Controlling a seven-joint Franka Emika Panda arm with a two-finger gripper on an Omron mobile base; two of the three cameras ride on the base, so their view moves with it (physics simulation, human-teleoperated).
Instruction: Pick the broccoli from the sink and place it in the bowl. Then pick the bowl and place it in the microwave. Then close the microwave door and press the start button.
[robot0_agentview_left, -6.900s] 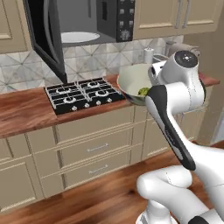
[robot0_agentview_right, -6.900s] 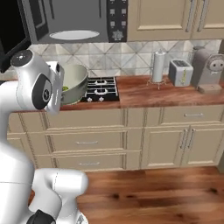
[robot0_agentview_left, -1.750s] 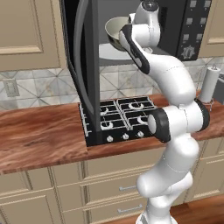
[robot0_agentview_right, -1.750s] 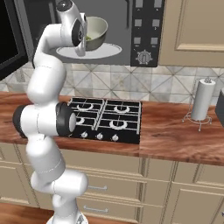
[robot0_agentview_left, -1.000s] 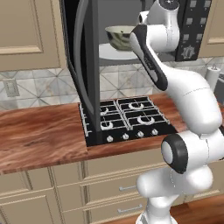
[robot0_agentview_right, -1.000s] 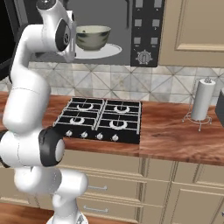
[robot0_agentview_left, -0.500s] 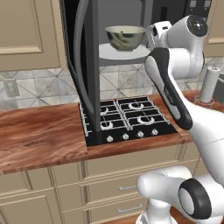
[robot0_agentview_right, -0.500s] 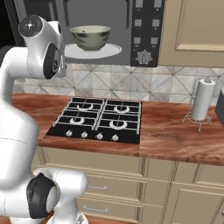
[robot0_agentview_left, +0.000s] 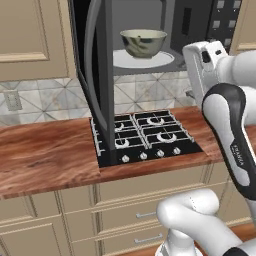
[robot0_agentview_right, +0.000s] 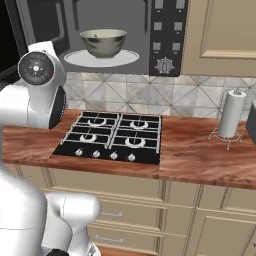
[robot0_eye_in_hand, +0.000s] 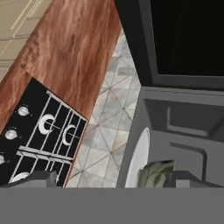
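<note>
1. The bowl (robot0_agentview_left: 143, 42) now stands on the white turntable plate (robot0_agentview_right: 101, 57) inside the microwave (robot0_agentview_right: 112, 35), upright and near the middle of the plate; a second ago the arm was at the opening with it, so the placing step looks done

2. The hand (robot0_eye_in_hand: 111, 179) has let go and pulled back out of the cavity; its fingers are spread as wide as they go and hold nothing, and past them the bowl and plate rim appear

3. Over that second the arm has drawn back only a little from the oven and is still raised just right of its opening, close to the bowl

4. The broccoli cannot be made out from here; it is presumably down inside the bowl, hidden by the wall

5. The microwave door (robot0_agentview_left: 92, 75) hangs wide open, swung out to the left over the bench (robot0_agentview_left: 45, 155) beside the stove (robot0_agentview_left: 142, 137)

6. What remains, as I judge it: get behind the door, push it shut, then press start on the button panel (robot0_agentview_right: 165, 37) at the right
</note>
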